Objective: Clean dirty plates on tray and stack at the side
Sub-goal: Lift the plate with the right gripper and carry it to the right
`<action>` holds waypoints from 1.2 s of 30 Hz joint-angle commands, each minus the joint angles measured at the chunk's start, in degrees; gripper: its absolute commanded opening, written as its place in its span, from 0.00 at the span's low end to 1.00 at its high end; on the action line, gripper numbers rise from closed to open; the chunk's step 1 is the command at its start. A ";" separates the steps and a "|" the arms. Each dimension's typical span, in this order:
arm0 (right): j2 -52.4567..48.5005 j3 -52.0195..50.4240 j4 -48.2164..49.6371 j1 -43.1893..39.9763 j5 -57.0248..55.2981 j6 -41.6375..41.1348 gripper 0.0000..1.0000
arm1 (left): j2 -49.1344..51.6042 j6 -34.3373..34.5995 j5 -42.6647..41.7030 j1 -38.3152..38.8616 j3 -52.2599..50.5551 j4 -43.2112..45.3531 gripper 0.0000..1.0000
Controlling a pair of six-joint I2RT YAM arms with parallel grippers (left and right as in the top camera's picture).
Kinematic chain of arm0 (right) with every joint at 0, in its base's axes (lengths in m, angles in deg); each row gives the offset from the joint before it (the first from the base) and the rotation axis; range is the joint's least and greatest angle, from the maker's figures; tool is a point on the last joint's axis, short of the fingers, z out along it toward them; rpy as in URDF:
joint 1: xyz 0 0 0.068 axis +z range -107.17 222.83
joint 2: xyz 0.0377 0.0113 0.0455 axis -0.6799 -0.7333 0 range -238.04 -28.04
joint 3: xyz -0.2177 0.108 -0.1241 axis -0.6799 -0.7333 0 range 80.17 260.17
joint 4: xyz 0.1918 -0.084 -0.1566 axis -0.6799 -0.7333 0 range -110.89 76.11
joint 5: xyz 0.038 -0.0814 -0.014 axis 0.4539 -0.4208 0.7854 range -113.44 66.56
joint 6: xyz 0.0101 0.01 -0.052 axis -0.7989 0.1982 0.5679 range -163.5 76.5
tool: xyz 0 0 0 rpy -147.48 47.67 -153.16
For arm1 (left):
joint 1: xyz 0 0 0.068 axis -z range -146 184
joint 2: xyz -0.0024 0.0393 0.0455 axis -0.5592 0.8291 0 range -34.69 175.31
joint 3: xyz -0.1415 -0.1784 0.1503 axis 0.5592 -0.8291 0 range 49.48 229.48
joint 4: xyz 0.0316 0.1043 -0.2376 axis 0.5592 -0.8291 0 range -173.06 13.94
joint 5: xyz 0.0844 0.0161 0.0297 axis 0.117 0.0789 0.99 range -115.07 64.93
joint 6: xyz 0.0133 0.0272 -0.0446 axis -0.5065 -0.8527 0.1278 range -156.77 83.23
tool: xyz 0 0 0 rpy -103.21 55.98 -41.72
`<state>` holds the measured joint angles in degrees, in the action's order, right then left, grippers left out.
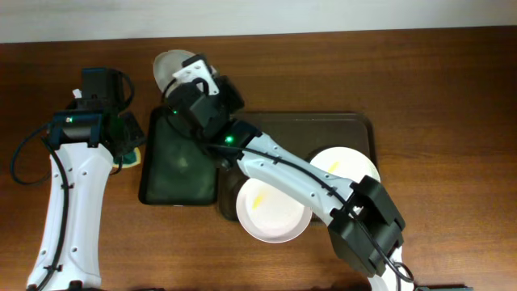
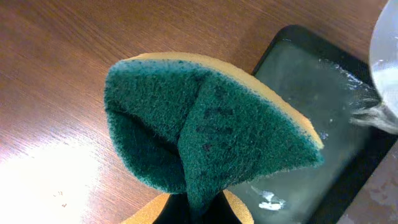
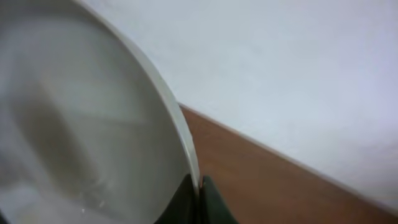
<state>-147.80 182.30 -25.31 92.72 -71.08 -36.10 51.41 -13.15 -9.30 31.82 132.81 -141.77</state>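
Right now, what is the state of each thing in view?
left gripper: shut on the sponge.
sponge: folded, green side out.
right gripper: shut on the held plate, at its rim.
held plate: raised over the green tray, at its far end.
green tray: wet.
near plate: on the brown tray, yellow smear.
far plate: on the brown tray, small yellow smear.
brown tray: holds two plates.

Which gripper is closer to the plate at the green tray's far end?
Right. The right gripper is shut on the plate's rim. The left gripper, holding the sponge, sits beside the green tray's left edge, apart from the plate.
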 commanded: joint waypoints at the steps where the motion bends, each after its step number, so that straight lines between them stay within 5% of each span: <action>1: 0.04 1.07 2.60 2.49 -6.43 11.98 0.04 | -0.22 1.55 -0.09 -0.15 -0.15 0.24 0.00; 17: 0.02 0.96 2.71 3.34 -6.45 11.58 0.04 | -0.22 1.86 -0.52 -0.13 -0.15 0.13 0.00; 24: 0.02 0.96 -3.08 2.43 -5.73 -6.73 0.04 | -0.22 1.86 -0.57 -0.13 -0.15 0.20 0.00; 31: 5.55 0.96 -16.11 -6.99 25.27 -23.41 0.04 | -0.20 1.84 -5.51 -0.13 -0.15 1.44 0.00; 36: 12.15 0.96 -21.18 -21.20 53.20 -24.04 0.04 | -0.20 1.86 -12.46 -0.13 -0.15 2.29 0.00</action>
<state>-142.93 182.32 -44.72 78.76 -37.92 -56.82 51.41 -11.99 -16.32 31.82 132.81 -140.00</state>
